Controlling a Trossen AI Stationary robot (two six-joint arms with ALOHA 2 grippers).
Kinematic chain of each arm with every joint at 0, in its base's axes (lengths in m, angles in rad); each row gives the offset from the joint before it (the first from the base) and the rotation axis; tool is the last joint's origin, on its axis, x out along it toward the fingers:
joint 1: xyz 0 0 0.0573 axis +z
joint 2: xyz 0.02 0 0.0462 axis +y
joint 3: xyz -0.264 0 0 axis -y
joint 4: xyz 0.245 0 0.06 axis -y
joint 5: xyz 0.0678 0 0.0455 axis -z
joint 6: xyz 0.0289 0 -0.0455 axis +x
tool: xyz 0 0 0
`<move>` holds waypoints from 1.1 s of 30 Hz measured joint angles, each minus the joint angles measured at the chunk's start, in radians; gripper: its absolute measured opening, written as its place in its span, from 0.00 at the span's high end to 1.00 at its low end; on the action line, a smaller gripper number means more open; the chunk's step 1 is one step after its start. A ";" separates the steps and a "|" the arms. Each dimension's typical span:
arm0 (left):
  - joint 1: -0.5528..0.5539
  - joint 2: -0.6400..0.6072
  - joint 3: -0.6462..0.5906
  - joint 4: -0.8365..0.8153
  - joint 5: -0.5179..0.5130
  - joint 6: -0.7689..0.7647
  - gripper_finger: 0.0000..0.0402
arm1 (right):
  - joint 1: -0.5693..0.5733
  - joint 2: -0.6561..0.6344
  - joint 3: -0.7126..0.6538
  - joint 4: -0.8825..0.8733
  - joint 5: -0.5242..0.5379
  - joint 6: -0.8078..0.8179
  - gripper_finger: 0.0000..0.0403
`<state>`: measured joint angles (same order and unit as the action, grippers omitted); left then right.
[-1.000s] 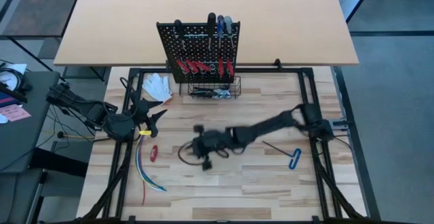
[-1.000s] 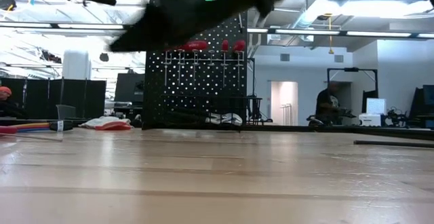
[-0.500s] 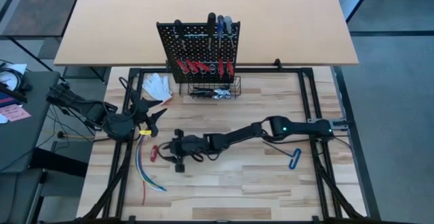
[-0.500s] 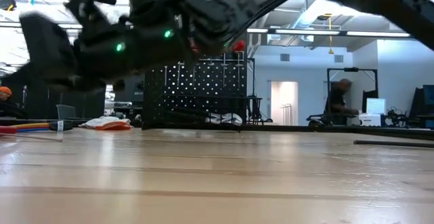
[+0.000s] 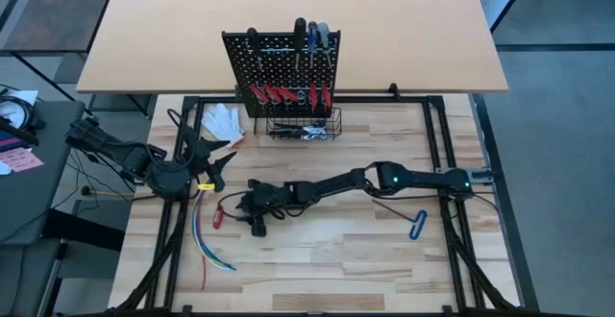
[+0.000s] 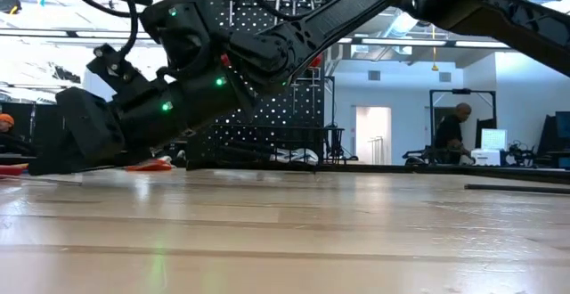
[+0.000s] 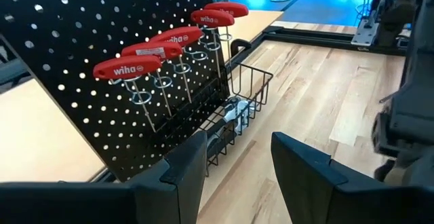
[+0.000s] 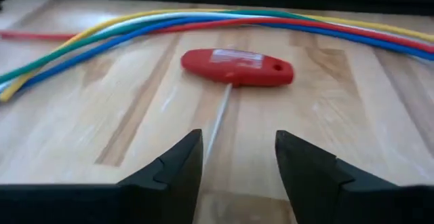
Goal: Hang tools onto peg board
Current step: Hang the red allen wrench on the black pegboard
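Observation:
A red T-handled hex key lies flat on the table beside a bundle of coloured wires, its thin shaft pointing toward my right gripper. That gripper is low over the table, open, its fingers standing either side of the shaft's free end without touching it. The black peg board stands at the far side, with red-handled tools hanging from its metal rings. My left gripper waits open at the left, raised and facing the board.
A black wire basket sits at the board's foot. A white glove lies left of it. A blue T-handled key with a thin black shaft lies at the right. The near part of the table is bare wood.
My right gripper has reached toward the table's left edge and sunk close to the tabletop, ending just short of the red hex key. The key and the wires have stayed where they were.

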<state>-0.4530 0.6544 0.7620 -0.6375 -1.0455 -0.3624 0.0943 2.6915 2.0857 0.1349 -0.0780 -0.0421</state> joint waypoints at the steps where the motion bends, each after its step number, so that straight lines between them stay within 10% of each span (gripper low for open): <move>1: 0.000 0.000 0.000 0.000 -0.003 0.004 0.60 | 0.002 0.000 0.001 -0.013 0.002 -0.001 0.57; 11: 0.001 -0.001 0.000 0.082 -0.083 0.164 0.60 | 0.001 -0.024 0.011 -0.322 0.078 -0.003 0.96; 24: 0.001 -0.001 0.000 0.087 -0.087 0.166 0.60 | 0.016 -0.136 -0.011 -0.803 0.137 -0.088 1.00; 33: 0.001 0.000 0.000 0.044 -0.057 0.065 0.60 | 0.002 -0.524 -0.605 -0.646 0.127 -0.008 1.00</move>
<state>-0.4522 0.6544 0.7620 -0.5938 -1.1023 -0.2969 0.0967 2.1675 1.4804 -0.5109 0.0494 -0.0503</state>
